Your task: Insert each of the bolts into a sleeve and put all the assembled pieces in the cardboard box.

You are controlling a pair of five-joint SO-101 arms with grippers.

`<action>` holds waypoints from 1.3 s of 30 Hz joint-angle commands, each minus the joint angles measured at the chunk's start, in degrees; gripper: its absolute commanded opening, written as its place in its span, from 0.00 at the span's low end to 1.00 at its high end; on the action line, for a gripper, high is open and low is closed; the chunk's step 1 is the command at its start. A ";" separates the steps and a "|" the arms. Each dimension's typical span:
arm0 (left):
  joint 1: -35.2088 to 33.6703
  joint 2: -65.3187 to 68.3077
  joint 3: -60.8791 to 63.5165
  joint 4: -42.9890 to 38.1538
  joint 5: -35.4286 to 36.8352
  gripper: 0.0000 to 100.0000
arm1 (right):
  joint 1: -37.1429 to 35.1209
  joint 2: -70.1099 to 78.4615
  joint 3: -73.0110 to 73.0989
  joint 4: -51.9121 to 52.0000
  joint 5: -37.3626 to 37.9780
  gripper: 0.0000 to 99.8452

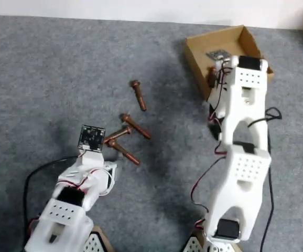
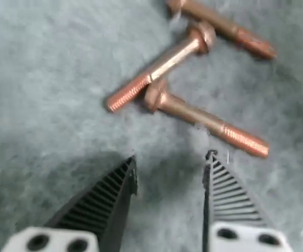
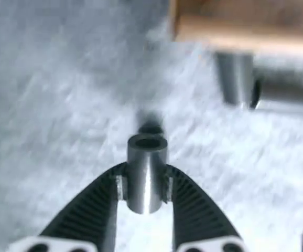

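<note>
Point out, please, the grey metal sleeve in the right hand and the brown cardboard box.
Grey metal sleeve (image 3: 147, 176): right wrist view, side wall.
Brown cardboard box (image 1: 214, 37): high view, far wall.

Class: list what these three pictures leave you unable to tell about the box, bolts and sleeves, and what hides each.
High view: the right arm covers part of the cardboard box, so its contents cannot be counted.
Right wrist view: the loose sleeves beside the box are blurred; their number is unclear.
Left wrist view: the farthest bolt is cut off by the picture's edge.
</note>
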 commanded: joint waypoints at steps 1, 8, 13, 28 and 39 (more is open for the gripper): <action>1.10 -3.91 1.45 -0.88 -0.44 0.21 | -1.01 -12.18 6.99 0.40 -0.53 0.00; 1.19 -9.01 1.80 5.19 -0.44 0.21 | -2.15 -24.31 19.21 -0.40 -0.79 0.00; 1.10 -11.82 1.80 9.14 -0.44 0.21 | -4.97 -35.21 31.34 -3.91 -1.76 0.00; 1.10 -14.46 1.80 13.10 -0.44 0.21 | -8.84 -51.91 64.48 -20.09 -2.37 0.00; 1.10 -14.46 1.80 13.10 -0.44 0.21 | -10.86 -57.63 70.11 -26.59 -5.80 0.00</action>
